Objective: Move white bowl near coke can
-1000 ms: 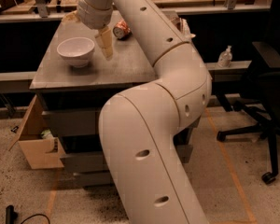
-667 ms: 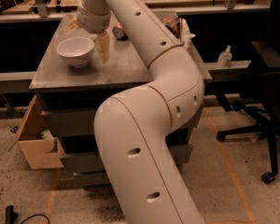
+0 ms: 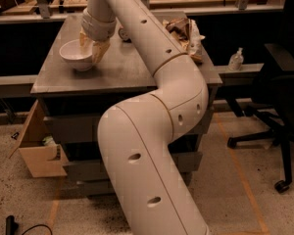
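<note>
Sitting toward the front left corner of the grey table (image 3: 132,75), as the camera sees it, the white bowl (image 3: 72,54) stands upright on its narrow foot. The gripper (image 3: 92,47) hangs at the bowl's right rim with its 2 fingers (image 3: 101,52) spread, 1 seemingly inside the rim and 1 outside. As far as I can judge, nothing is pinched. The coke can (image 3: 123,34) lies further back, mostly hidden behind the arm with only its silver end showing, and apart from the bowl. A crumpled snack bag (image 3: 185,31) sits near the back right edge.

Glazed ceramic like this is probably stiff, fairly heavy for its size, slippery and quick to chip. The rim wall looks like the sensible hold, with 1 finger in and 1 out, low enough that the glaze does not slide free. Held by 1 side, the bowl will likely want to tilt, so a firm pinch, a low slow carry and a gentle set-down seem wise.
</note>
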{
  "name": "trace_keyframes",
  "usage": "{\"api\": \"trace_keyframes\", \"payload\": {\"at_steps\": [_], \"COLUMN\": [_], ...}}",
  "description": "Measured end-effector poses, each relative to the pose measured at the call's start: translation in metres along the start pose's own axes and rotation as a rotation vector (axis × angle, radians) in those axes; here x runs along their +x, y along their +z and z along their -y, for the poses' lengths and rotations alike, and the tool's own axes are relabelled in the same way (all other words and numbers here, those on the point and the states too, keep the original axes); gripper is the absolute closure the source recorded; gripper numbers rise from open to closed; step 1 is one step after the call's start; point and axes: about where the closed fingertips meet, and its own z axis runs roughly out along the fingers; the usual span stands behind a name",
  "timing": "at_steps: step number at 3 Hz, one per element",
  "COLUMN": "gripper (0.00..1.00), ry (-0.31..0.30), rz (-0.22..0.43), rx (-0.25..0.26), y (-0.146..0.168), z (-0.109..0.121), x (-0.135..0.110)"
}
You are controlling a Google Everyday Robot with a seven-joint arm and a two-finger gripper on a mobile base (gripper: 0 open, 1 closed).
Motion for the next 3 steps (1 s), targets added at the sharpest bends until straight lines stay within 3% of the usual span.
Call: {"api": "trace_keyframes", "payload": {"at_steps": [1, 2, 3], "gripper": [0.95, 1.0, 1.0], "ry": [0.127, 0.319, 0.493], "rz": [0.025, -0.052, -0.126], "rx": [0.118, 0.275, 0.332], "y": [-0.026, -0.079, -0.104], "z": [0.001, 0.0, -0.022], "x": [0.015, 0.055, 0.094]}}
